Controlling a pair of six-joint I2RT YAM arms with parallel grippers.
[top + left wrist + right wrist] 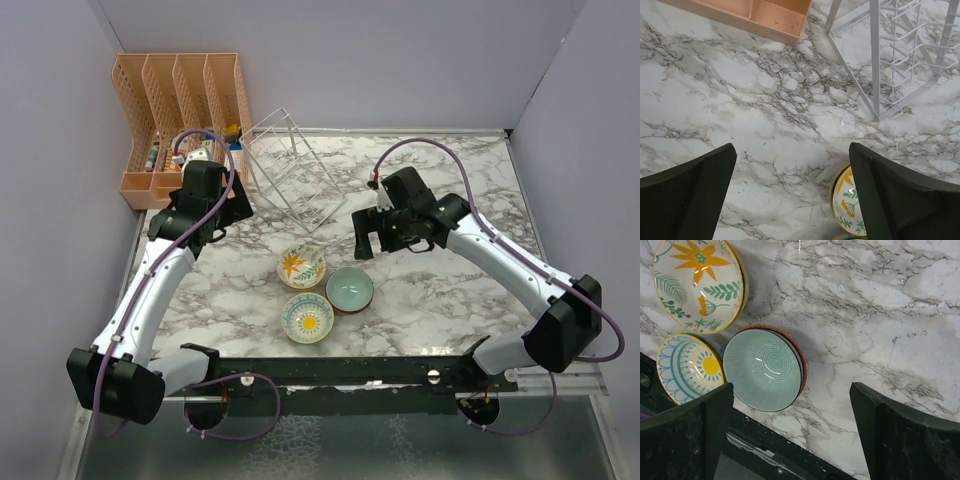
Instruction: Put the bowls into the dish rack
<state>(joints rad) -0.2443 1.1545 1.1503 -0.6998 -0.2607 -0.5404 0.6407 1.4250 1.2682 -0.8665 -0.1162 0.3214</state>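
Three bowls sit together on the marble table near the front middle: an orange flower bowl (301,266), a plain teal bowl (350,290) and a yellow sun bowl (307,317). The white wire dish rack (290,170) stands empty at the back, left of centre. My left gripper (222,215) is open and empty, above the table left of the rack; its view shows the rack (900,65) and the flower bowl's edge (846,202). My right gripper (372,232) is open and empty, above the table right of the bowls; its view shows the flower (697,282), teal (762,369) and sun (687,367) bowls.
An orange plastic slotted organizer (180,115) stands at the back left, next to the rack; its base also shows in the left wrist view (765,17). Small items lie inside it. The black front rail (400,370) runs along the table's near edge.
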